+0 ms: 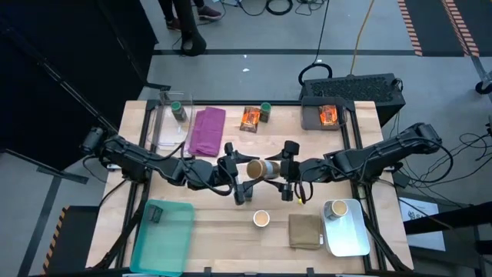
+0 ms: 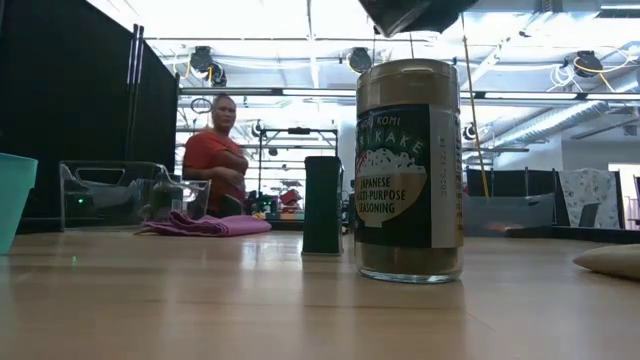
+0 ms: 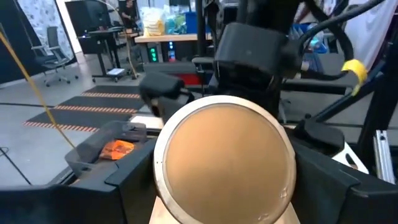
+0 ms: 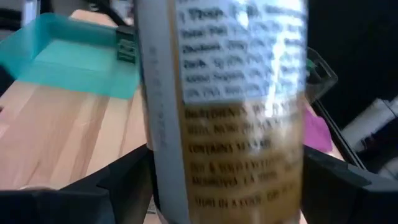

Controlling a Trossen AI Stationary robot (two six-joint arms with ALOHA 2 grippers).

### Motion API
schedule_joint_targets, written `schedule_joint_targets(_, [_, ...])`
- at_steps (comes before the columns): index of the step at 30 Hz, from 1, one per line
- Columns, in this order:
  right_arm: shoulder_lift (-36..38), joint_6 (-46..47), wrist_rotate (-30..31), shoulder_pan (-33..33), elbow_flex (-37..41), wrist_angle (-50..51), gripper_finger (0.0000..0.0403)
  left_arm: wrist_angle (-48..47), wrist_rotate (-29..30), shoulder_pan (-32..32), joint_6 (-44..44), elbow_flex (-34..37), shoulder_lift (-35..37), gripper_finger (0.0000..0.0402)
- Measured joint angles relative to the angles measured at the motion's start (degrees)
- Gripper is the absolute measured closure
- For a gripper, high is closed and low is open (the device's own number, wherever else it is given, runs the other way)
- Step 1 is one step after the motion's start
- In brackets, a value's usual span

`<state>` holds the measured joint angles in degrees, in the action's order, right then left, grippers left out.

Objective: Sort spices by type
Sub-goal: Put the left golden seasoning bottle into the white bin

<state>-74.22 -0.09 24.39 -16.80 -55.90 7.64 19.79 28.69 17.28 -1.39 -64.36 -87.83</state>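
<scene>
A tall seasoning jar with a round tan lid hangs lifted over the table's middle. It lies about level, lid toward the table's left. My left gripper is shut on its lid end. My right gripper is open; its fingers stand on either side of the jar's body, and I cannot tell whether they touch. A second tan-lidded jar stands upright on its base near the near edge. A third sits in the white tray. My left gripper holds the jar by its lid end, pinched between the two fingers. They come level from the table's left, along the jar, so the tan lid faces the wrist camera. The jar is lifted clear and roughly level.
A teal tray with a dark block lies near-left. Far side: clear bin with a green-lidded jar, purple cloth, orange packet beside another green-lidded jar, and a packet on a dark tray. Olive cloth. A person stands beyond the table.
</scene>
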Motion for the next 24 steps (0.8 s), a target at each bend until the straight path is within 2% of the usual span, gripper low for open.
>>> schedule_joint_targets(5, [-0.4,-2.4,-0.8,0.4,0.0,-1.5,0.0093,-0.8,-0.2,0.1,-0.2,0.0,0.0,0.0115])
schedule_joint_targets(8, [-0.4,-2.2,-0.8,0.9,0.0,-1.4,0.0122,-0.7,0.1,0.1,-0.5,0.0,0.0,0.0115])
schedule_joint_targets(11, [-0.4,-2.6,-1.4,1.4,0.0,-1.4,0.0156,-0.7,0.1,0.1,-0.5,0.0,0.0,0.0095])
schedule_joint_targets(15, [-0.5,-2.4,-1.1,1.8,0.0,-1.4,0.0156,-0.7,0.4,0.0,-0.5,0.0,0.0,0.0077])
schedule_joint_targets(24, [1.1,-1.9,-1.0,1.8,0.1,1.5,0.0156,-0.6,0.3,-0.1,-2.6,0.0,0.0,0.007])
